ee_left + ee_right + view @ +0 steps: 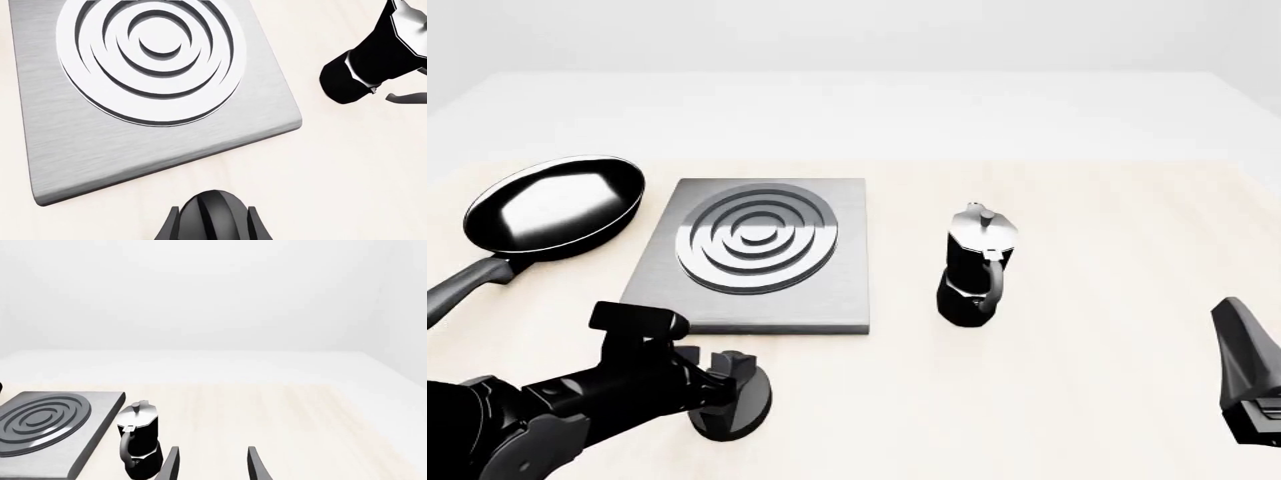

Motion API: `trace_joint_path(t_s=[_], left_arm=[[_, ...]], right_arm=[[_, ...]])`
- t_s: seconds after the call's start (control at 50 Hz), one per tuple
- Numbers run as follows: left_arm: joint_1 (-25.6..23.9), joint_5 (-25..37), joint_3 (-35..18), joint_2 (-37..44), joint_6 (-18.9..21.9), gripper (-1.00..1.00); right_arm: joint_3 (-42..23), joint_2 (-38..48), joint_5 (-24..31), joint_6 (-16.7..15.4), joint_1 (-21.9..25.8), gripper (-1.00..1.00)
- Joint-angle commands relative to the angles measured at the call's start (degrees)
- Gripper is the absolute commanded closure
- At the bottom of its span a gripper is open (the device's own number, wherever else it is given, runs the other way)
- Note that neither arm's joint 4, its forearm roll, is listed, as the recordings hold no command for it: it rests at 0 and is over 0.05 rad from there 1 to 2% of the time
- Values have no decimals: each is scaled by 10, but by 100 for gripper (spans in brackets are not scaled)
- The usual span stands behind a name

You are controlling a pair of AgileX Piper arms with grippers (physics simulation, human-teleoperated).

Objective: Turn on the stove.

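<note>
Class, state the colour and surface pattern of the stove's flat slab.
Brushed grey metal with fine streaks, on the stove; clearest in the left wrist view.

The pale wood table [1068,380] holds a flat grey metal stove [754,255], shiny black frying pan [554,205] & black-silver coffee pot [974,265], w/ a small black knob [734,405] near the stove.

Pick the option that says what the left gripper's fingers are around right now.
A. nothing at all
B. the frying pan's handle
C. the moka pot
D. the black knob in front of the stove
D: the left gripper has a finger on each side of the black knob, just in front of the stove.
</note>
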Motion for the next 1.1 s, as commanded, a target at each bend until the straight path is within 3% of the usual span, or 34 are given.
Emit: trace_joint_path(t_s=[0.02,0.34,0.64,1.1], left_arm=[[-4,-22,4,26,-12,-100],[-6,-31,9,31,-20,-100],[87,-20,14,-10,17,-100],[126,-14,22,-40,35,-100]], right_arm=[[0,0,1,0,1,-100],[0,0,2,-1,1,-100],[0,0,4,-5,3,-100],[0,0,7,-8,4,-100]])
